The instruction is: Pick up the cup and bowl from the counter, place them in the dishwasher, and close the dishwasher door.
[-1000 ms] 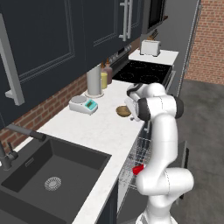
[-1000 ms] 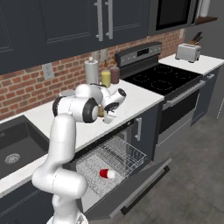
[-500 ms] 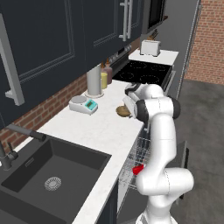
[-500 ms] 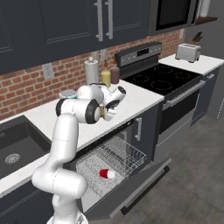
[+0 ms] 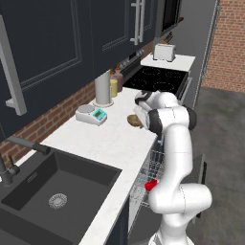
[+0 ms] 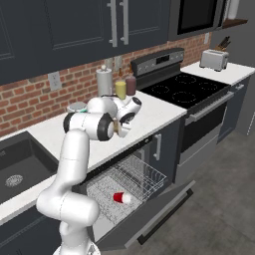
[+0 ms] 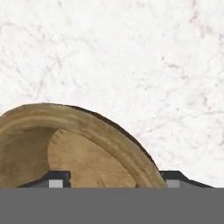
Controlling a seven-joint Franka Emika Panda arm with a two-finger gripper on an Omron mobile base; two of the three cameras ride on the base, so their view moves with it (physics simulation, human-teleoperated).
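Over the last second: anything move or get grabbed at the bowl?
Little visible change. The gripper hangs low over the bowl with its rim between the finger tips, one inside and one outside; a grip cannot be confirmed. The arm's pose has shifted slightly from earlier. The bowl stays on the counter, the cup stays in the dishwasher rack, and the dishwasher door stays open.

**What we see resting on the counter**

We see a long white, lightly veined stone counter (image 5: 110,143) with a dark sink (image 5: 52,186) set into it. On it sit a shallow round tan wooden bowl (image 7: 65,148) near the front edge, a white-teal kitchen scale (image 5: 91,114), a tall grey cylinder (image 5: 102,89), and a yellow bottle (image 5: 114,87) just beside that cylinder.
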